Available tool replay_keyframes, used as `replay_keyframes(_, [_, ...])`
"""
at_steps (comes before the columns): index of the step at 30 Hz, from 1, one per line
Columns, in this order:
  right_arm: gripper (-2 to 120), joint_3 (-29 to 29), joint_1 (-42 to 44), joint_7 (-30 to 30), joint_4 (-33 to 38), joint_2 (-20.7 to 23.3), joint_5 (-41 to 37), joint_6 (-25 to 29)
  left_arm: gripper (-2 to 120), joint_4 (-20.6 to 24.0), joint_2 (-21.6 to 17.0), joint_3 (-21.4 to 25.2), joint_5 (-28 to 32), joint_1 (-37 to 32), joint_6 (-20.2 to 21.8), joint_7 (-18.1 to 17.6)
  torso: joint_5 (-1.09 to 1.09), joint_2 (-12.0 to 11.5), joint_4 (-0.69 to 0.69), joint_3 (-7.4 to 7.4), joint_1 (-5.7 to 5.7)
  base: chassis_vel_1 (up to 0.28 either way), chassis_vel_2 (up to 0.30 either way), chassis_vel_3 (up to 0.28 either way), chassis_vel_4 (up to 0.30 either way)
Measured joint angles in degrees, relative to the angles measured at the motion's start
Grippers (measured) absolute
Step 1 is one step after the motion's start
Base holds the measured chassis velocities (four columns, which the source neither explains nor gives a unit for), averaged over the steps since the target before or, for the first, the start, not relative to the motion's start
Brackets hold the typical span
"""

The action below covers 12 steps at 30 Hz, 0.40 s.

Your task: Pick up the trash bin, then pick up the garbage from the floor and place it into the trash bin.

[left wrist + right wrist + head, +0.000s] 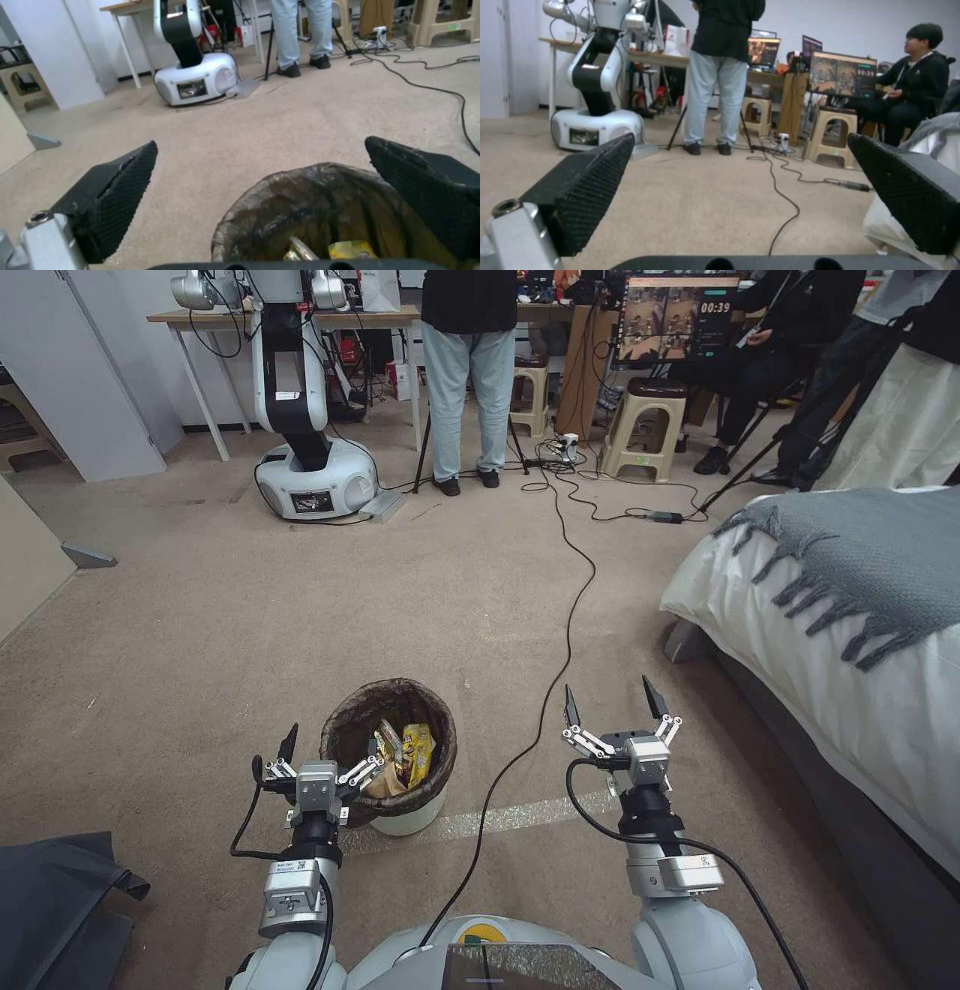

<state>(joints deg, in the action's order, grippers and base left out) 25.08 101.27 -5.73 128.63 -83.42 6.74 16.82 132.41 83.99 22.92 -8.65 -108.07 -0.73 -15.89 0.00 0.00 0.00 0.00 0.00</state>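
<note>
One trash bin (395, 750) stands upright on the carpet (300, 610), its mouth facing straight up, its dark brown liner folded around the rim. Inside it I count two yellow snack wrappers (412, 750) leaning on end beside a crumpled brown paper bag (385, 782). My left gripper (322, 758) hovers at the bin's near-left rim, fingers spread wide, one finger over the liner edge, gripping nothing. My right gripper (612, 710) hangs to the right of the bin, well apart from it, fingers also spread and empty.
</note>
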Motion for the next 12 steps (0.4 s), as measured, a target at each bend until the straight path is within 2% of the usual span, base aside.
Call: replay_keyframes(12, [100, -0.01, 0.01, 0.03, 0.0, 0.01, -0.02, -0.04, 100, -0.04, 0.01, 0.04, 0.12, 0.04, 0.16, -0.05, 0.0, 0.0, 0.0, 0.0, 0.0, 0.0, 0.0, 0.0, 0.0])
